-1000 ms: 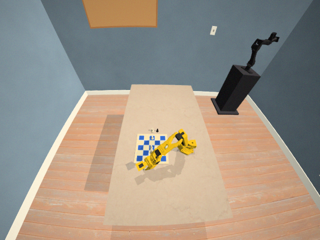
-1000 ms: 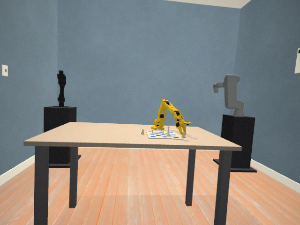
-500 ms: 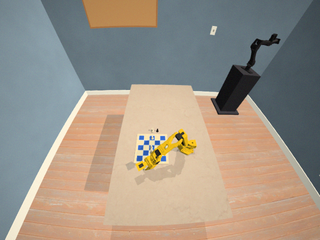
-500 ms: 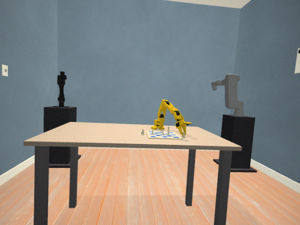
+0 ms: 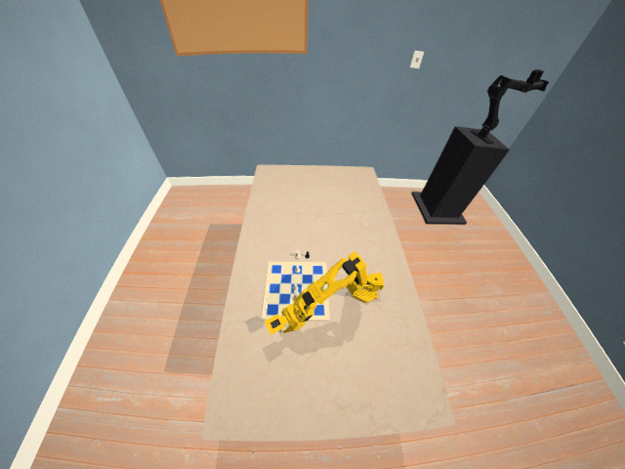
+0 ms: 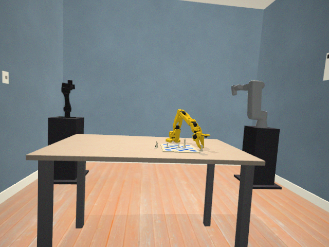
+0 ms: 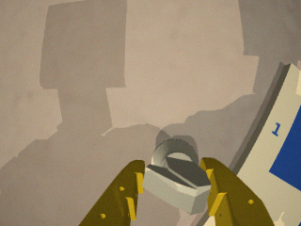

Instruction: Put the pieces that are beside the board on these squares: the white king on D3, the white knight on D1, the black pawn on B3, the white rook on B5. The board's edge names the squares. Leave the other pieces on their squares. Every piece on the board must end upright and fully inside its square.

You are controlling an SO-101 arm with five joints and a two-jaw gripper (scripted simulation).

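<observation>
Gripper [image 5: 286, 330] [image 6: 201, 146] [image 7: 173, 162] was open, fingers apart around the white knight [image 6: 201, 148] [image 7: 176, 188], which stood on the table [image 5: 322, 394] [image 6: 111, 147] [image 7: 174, 42] just beside the board [image 5: 265, 297] [image 6: 180, 152] [image 7: 259, 146]. Black pawn [image 5: 307, 255] and a white piece [image 5: 298, 254] stood off the opposite edge; white piece's type unclear.
</observation>
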